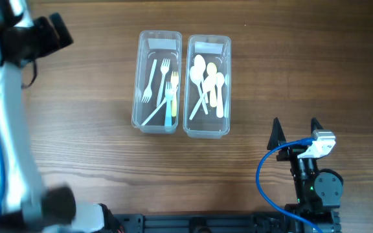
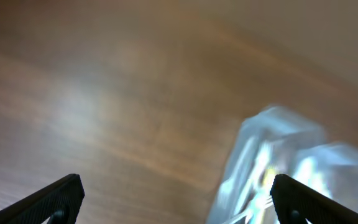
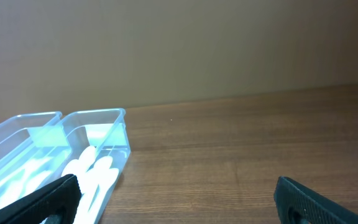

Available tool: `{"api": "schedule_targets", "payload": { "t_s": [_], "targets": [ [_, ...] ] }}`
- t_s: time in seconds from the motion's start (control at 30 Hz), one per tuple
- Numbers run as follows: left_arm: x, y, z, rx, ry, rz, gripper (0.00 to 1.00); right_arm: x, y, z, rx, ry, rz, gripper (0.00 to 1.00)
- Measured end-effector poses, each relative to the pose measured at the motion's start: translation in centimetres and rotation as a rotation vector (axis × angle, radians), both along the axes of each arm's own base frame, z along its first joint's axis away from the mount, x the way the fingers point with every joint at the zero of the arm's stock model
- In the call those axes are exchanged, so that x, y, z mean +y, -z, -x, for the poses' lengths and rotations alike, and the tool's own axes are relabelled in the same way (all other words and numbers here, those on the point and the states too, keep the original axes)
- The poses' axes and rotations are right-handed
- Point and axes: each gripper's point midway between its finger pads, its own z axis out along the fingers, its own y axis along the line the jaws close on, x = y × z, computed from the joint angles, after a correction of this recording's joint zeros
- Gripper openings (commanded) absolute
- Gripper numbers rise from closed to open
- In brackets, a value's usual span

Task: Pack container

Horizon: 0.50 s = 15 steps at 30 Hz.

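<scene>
Wood-grain brown table spans every view. Nearest, the right gripper hangs over bare wood, fingers apart and empty. At mid-table, two clear plastic containers stand just beside each other: the fork container and the spoon container. At the far left is the blurred left gripper, fingers spread wide and empty. Beyond it rises a plain beige wall.

Two clear plastic tubs stand upright and uncovered, side by side with long walls adjacent, at the far centre of the counter.

The left container holds forks: white ones lying lengthwise, one white handle lying diagonally, a blue one, and a yellow one.

The right container holds white and cream spoons, bowls toward the far end, handles crossing.
</scene>
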Motion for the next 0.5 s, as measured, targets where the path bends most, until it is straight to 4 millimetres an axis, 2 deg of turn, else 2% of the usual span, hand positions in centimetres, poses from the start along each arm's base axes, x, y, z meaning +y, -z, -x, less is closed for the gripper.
{"api": "schedule_targets", "payload": {
  "t_s": [0.07,0.13,0.23,0.3,0.37,0.4,0.43,0.47,0.5],
  "targets": [
    [-0.4,-4.7,3.0,-0.127,-0.009,-0.038,1.0,0.0,0.0,0.0,0.0,0.001,0.0,1.0],
    [-1.1,-9.9,7.7,-0.277,-0.026,-0.085,1.0,0.0,0.0,0.0,0.001,0.0,0.0,1.0],
    [-2.2,-13.4,13.7,-0.391,-0.042,-0.128,1.0,0.0,0.0,0.0,0.001,0.0,0.0,1.0],
    [-3.1,-14.8,17.4,-0.455,-0.038,-0.144,1.0,0.0,0.0,0.0,0.001,0.0,0.0,1.0],
    [-3.9,-15.4,20.7,-0.502,-0.031,-0.153,1.0,0.0,0.0,0.0,0.001,0.0,0.0,1.0],
    [-4.2,-15.3,21.8,-0.519,-0.027,-0.156,1.0,0.0,0.1,0.0,0.002,0.0,0.0,1.0],
    [-4.2,-14.6,22.0,-0.503,-0.027,-0.155,1.0,0.0,0.1,0.0,0.002,0.0,0.0,1.0],
    [-4.6,-15.1,23.8,-0.558,-0.019,-0.16,1.0,0.0,0.1,0.0,0.002,0.0,0.0,1.0],
    [-4.8,-14.6,24.5,-0.594,-0.016,-0.164,1.0,0.0,0.1,0.0,0.002,0.0,0.0,1.0]
  ]
}}
